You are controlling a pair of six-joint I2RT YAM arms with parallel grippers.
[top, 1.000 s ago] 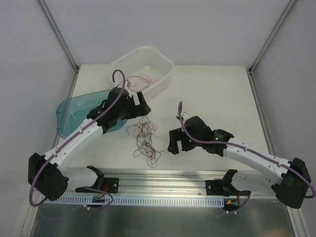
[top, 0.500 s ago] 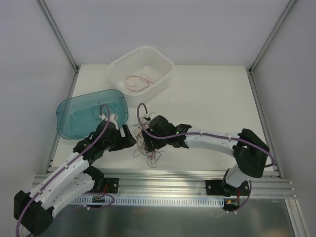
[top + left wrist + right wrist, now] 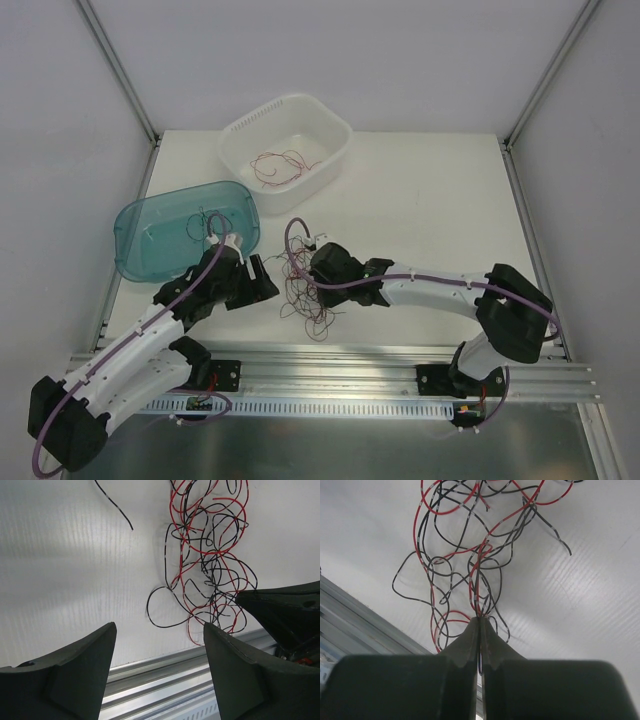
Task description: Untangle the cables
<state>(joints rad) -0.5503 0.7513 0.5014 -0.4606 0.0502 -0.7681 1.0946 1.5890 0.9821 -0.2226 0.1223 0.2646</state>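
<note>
Right now the cables [image 3: 303, 295], a loose clump of thin red and black wires, lie on the white table [image 3: 430, 200] near its front edge, just behind the metal rail [image 3: 330, 360] and between the two grippers. The right gripper [image 3: 480, 622] is down at the clump's right side with its jaws pressed together, and several red and black strands run straight into the pinch, so it is gripping part of the tangle. The left gripper [image 3: 159, 630] hangs just to the left of the clump with its fingers spread apart and nothing between them; from its wrist view the nearest loops lie on the table just ahead of its fingertips. At the back a white basket [image 3: 335, 140] holds a few red strands [image 3: 278, 165], and on the left a blue-green tub [image 3: 130, 225] holds some dark strands [image 3: 205, 222], both well apart from the clump.
</note>
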